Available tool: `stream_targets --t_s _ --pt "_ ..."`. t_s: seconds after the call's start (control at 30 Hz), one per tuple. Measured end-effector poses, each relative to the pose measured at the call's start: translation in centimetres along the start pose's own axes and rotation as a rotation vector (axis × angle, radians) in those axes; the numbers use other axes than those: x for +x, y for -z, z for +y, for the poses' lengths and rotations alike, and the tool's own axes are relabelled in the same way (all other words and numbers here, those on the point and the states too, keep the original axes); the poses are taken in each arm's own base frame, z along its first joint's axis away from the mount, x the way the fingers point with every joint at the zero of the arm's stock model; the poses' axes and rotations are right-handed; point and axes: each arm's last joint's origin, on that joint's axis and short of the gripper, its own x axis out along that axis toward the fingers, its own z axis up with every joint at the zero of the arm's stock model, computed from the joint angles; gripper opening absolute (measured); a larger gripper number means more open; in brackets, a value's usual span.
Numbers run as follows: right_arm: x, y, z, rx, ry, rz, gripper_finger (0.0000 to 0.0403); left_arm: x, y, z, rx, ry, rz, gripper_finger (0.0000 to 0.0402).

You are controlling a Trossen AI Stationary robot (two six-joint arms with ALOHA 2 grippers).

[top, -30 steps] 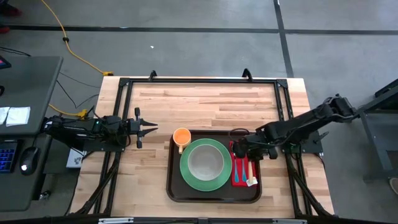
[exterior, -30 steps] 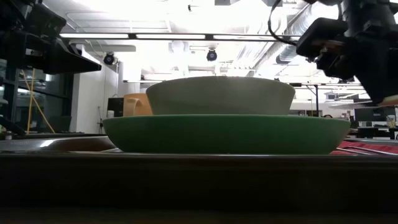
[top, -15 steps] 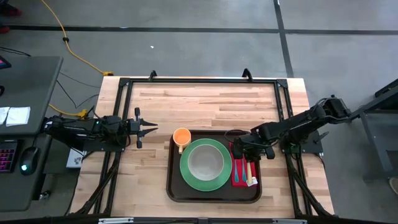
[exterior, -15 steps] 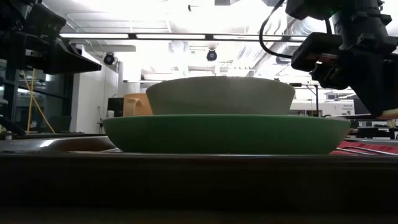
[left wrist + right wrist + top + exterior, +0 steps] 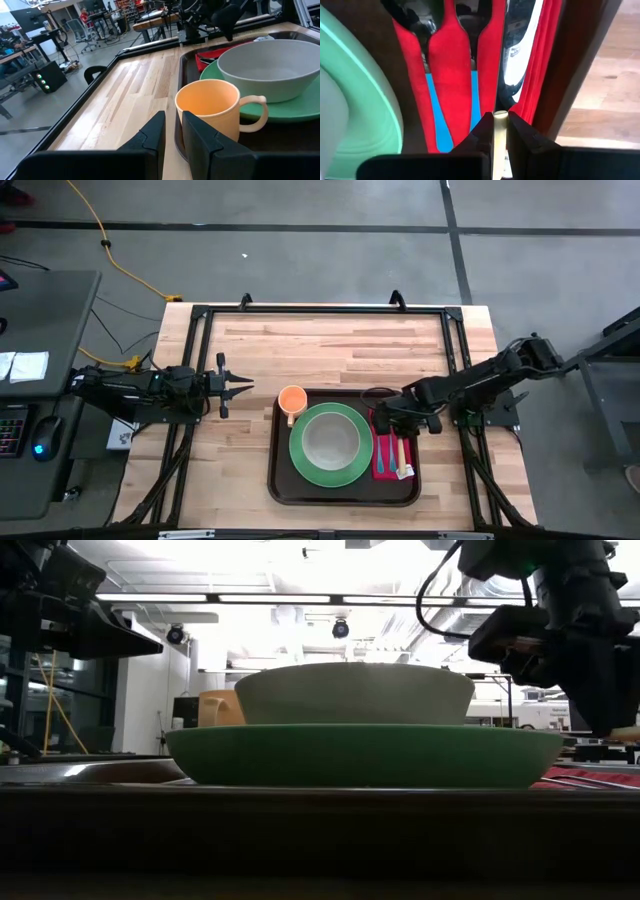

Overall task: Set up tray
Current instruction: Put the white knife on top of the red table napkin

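Right gripper (image 5: pixel 384 423) shifted slightly left | clamped on a pale knife handle (image 5: pixel 499 135) above red napkin (image 5: pixel 387 452) | left gripper (image 5: pixel 240 385) parked half-open beside tray (image 5: pixel 345 495)

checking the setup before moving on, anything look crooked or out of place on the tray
Nothing stands out. The dark brown plastic tray sits square on the table; the grey bowl is centred on the round green plate, the orange mug stands upright, and the cutlery lies straight on the red napkin.
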Motion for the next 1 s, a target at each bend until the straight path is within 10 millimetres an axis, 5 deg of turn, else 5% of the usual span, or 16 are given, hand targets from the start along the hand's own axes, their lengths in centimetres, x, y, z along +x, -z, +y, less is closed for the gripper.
stream_targets --t_s 1.0 --pt "1.7 -2.1 0.4 -0.058 0.098 0.001 0.0016 0.0 0.0 0.0 -0.003 0.000 0.000 0.0097"
